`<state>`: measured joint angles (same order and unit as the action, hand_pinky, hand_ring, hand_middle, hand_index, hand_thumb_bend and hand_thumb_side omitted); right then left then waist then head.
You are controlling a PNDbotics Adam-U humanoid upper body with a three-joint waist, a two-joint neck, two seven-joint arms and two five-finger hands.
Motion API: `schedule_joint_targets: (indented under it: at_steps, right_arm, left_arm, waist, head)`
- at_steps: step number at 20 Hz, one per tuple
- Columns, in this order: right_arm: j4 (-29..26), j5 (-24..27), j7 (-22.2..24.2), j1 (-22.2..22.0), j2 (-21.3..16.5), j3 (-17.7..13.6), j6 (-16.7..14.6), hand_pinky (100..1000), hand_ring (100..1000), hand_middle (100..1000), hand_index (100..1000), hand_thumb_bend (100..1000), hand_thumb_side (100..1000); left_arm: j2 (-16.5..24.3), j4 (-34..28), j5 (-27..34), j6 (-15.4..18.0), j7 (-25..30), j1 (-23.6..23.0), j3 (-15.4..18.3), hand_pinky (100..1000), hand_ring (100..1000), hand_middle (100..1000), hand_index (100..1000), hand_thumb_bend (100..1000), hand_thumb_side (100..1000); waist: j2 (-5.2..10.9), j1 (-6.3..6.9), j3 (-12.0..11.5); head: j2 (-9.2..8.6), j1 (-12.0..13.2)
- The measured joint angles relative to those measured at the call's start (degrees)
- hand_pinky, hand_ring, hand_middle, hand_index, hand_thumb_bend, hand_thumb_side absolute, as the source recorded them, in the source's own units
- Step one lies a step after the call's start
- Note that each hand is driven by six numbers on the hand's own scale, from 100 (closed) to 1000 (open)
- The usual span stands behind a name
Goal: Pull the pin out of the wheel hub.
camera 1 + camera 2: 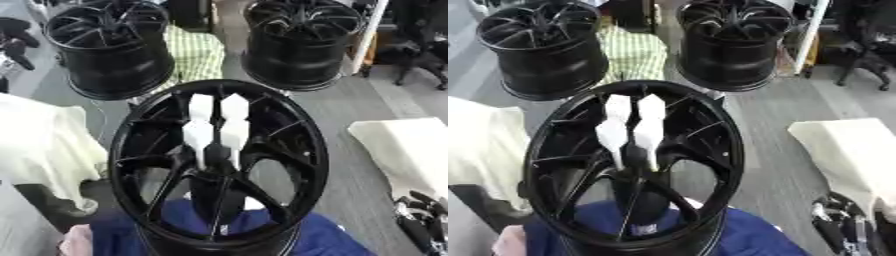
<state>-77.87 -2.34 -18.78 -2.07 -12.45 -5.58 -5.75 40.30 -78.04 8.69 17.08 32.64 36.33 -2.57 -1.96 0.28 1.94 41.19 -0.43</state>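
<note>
Three black wheels are in view. The nearest wheel [219,165] stands at the centre of both views, its open face turned up toward the camera, with thin spokes running from the rim to the hub [214,162]. Inside its barrel, four white faceted pins [217,127] stand two by two, touching or nearly touching along their length. Their lower ends meet the hub at the middle of the wheel; their upper ends lean toward the far part of the rim. Whether they are seated in holes in the hub or only rest against it cannot be told.

A blue cloth [315,237] lies under the near edge of this wheel and shows through the gaps between the lower spokes. A dark post also shows at the hub.

Two more wheels stand farther back, one at far left [109,47] and one at far right [302,42], well apart from the near wheel. A green checked cloth [197,55] shows between them. Both barrels appear to hold only their own spokes.

Pale cream sheets lie at the left [48,145] and at the right [407,150].

The right hand [420,220] shows at the lower right corner, dark with silver parts, well apart from the wheel and touching none of the pins. Its fingers point upward and look relaxed, holding nothing. The left hand shows only at the upper left edge of the left eye view.
</note>
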Motion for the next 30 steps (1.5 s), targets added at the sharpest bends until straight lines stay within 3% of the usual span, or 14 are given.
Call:
schedule_joint_targets:
  at_steps: [4, 12, 19, 30]
  right_arm:
    - [0.01, 0.0, 0.23, -0.03, -0.04, 0.24, -0.02, 564, 516, 600, 790, 100, 290]
    - [0.03, 0.0, 0.4, -0.18, -0.12, 0.32, -0.04, 563, 516, 600, 790, 100, 289]
    - [0.36, 0.0, 0.42, -0.31, -0.13, 0.52, -0.04, 563, 516, 600, 790, 100, 288]
    - [0.37, 0.0, 0.67, -0.15, -0.13, 0.67, -0.27, 563, 516, 600, 790, 100, 288]
  left_arm:
    - [0.47, 5.52, -3.34, 6.04, 8.27, 6.98, -6.96, 657, 779, 705, 843, 243, 463]
    - [-5.7, 14.79, -10.57, 6.08, 8.14, 15.36, -13.76, 719, 814, 788, 871, 270, 434]
    - [-11.91, 19.76, -16.7, 8.07, 6.16, 18.22, -16.02, 739, 819, 807, 880, 286, 390]
    - [-15.77, 22.66, -22.76, 10.42, 3.81, 19.29, -17.35, 764, 821, 818, 883, 306, 335]
  waist:
    - [0.0, 0.35, 0.3]
    - [0.15, 0.31, 0.53]
    - [0.23, 0.28, 0.89]
    - [0.35, 0.32, 1.31]
  head:
    - [0.02, 0.26]
    - [0.06, 0.31]
    - [0.08, 0.53]
    - [0.09, 0.93]
